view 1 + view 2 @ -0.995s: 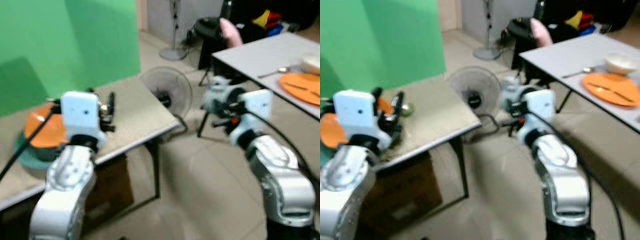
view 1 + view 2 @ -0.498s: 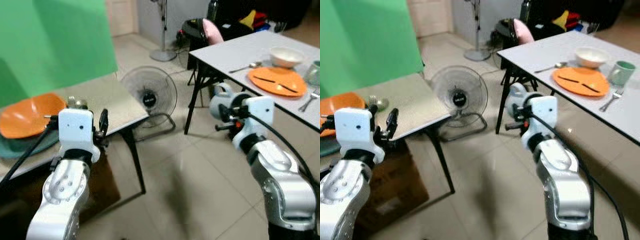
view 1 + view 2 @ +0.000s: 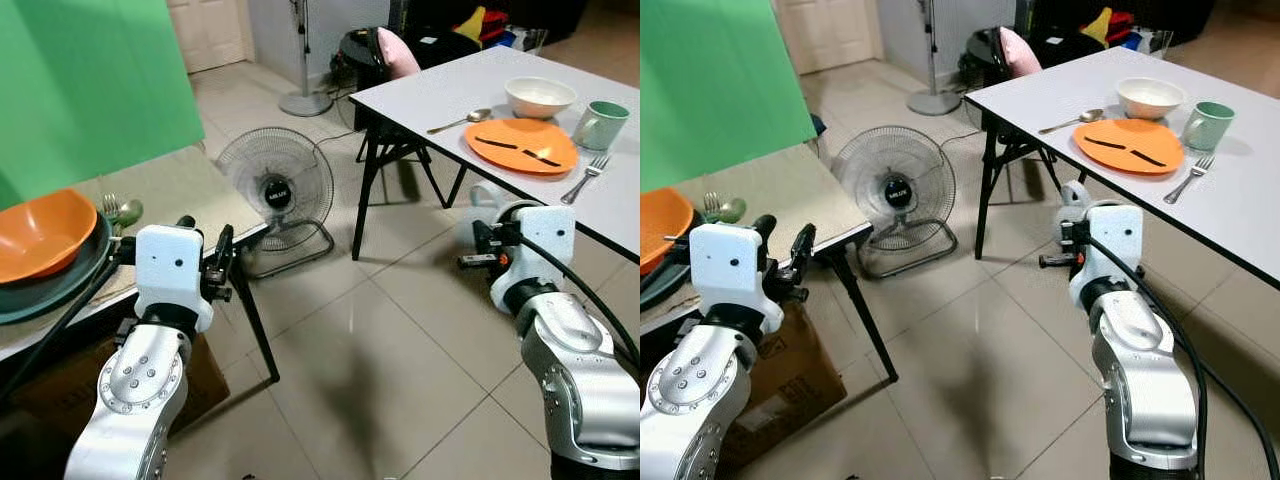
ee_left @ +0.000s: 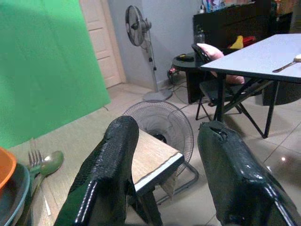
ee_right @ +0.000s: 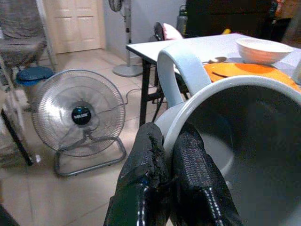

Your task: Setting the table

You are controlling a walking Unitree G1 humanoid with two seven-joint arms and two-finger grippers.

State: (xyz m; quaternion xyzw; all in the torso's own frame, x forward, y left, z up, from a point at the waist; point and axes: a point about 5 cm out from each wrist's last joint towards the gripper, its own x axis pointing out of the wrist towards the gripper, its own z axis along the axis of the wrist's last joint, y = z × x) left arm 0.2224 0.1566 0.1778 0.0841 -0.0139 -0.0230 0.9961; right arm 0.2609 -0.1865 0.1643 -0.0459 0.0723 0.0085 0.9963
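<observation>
My right gripper (image 5: 168,137) is shut on the rim of a pale grey-blue mug (image 5: 235,136), held out in front of me over the floor, left of the white table (image 3: 440,88); the mug (image 3: 487,194) shows beside the gripper (image 3: 472,262). That table carries an orange plate (image 3: 520,146) with short black strips, a white bowl (image 3: 540,97), a green mug (image 3: 600,124), a fork (image 3: 583,183) and a spoon (image 3: 460,121). My left gripper (image 4: 165,136) is open and holds nothing, near the corner of the beige side table (image 3: 185,185).
The side table bears an orange bowl (image 3: 40,232) on a dark plate, plus a fork and green spoon (image 3: 122,210). A floor fan (image 3: 274,185) stands between the tables. A pedestal fan (image 3: 300,60), a chair with a pink cushion (image 3: 390,55) and a cardboard box (image 3: 780,380) are nearby.
The whole view has swung and sharpened as I turn toward the white table, which now shows more of its setting. The right gripper keeps the mug; the left stays open.
</observation>
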